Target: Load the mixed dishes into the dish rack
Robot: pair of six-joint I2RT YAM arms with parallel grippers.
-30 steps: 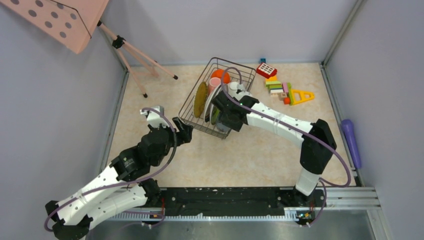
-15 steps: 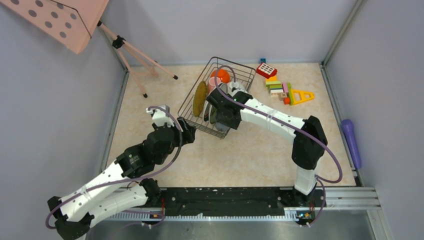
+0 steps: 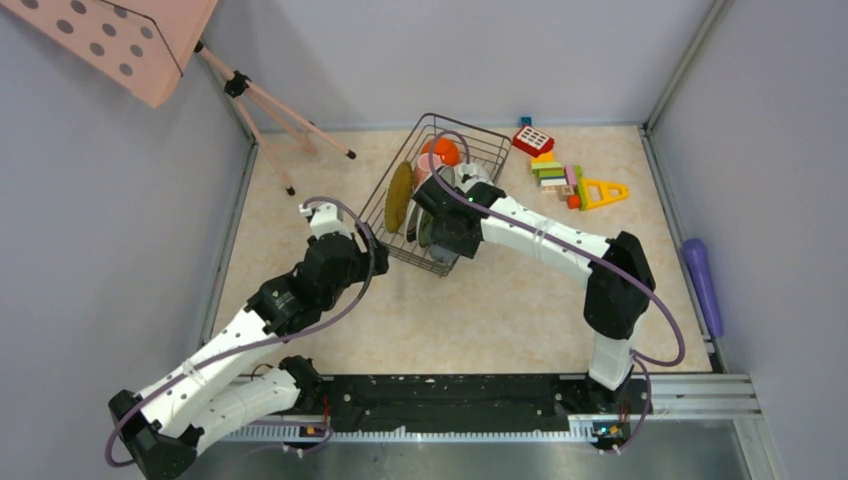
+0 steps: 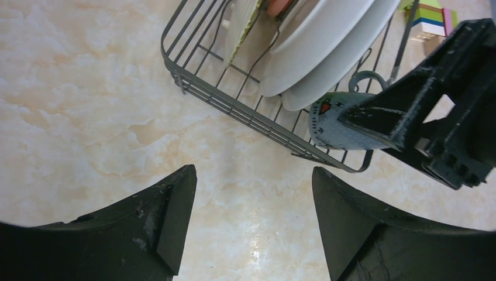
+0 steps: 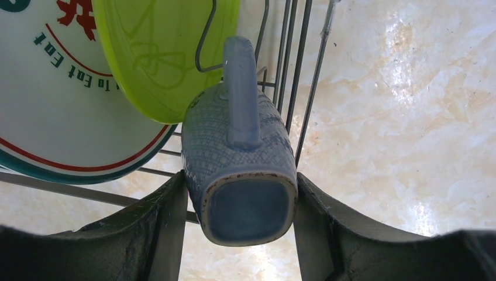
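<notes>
Only in the right wrist view is the grasp made plain: a small bluish-grey patterned cup with a handle (image 5: pixel 234 146) is clamped by the right gripper (image 5: pixel 241 219), a hold hidden in the top view. Within the dark wire dish rack (image 3: pixel 375 215), upper centre of the top view, a round woven straw mat (image 3: pixel 401 197) and an orange bowl (image 3: pixel 441 151) are seen; a lime-green plate (image 5: pixel 164 52) and a white plate with green-red rim (image 5: pixel 52 105) are stood on edge beside the cup. The left gripper (image 4: pixel 251 181) is held open and empty near the rack's corner

From above, the right arm (image 3: pixel 540 240) mostly hides the small cup (image 5: pixel 243 152). The white plate (image 5: pixel 52 105) is cut off at ten o'clock.
</notes>
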